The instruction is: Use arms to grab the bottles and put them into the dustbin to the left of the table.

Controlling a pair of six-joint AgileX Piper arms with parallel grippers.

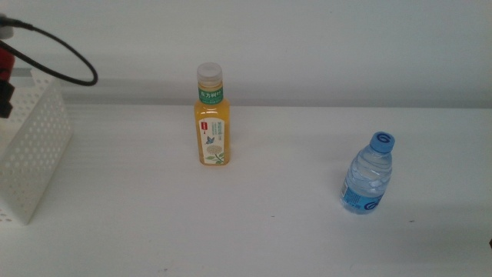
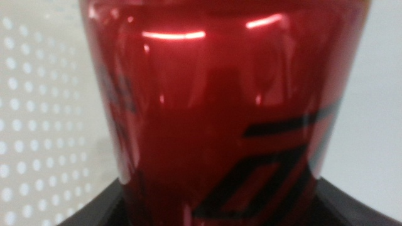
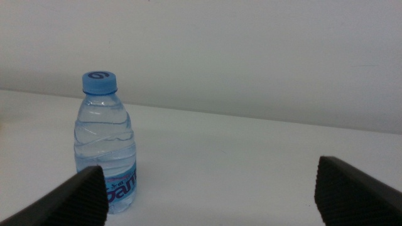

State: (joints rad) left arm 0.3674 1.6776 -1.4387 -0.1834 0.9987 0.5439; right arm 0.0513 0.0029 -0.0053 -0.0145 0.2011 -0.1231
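Observation:
A red soda can (image 2: 220, 94) fills the left wrist view, and my left gripper (image 2: 220, 210) is shut on it. In the middle view that gripper (image 1: 6, 96) shows at the far left edge above the white perforated dustbin (image 1: 34, 158), with a sliver of the can (image 1: 4, 63) beside it. A yellow juice bottle (image 1: 211, 123) with a white cap stands upright mid-table. The small clear water bottle (image 1: 368, 175) with a blue cap stands upright at the right. My right gripper (image 3: 210, 194) is open, well above the table, and the water bottle (image 3: 105, 147) stands just beyond one of its jaws.
The white table (image 1: 292, 231) runs to a pale back wall. A black cable (image 1: 73, 58) loops above the dustbin. The dustbin's perforated wall (image 2: 38, 125) shows behind the can in the left wrist view.

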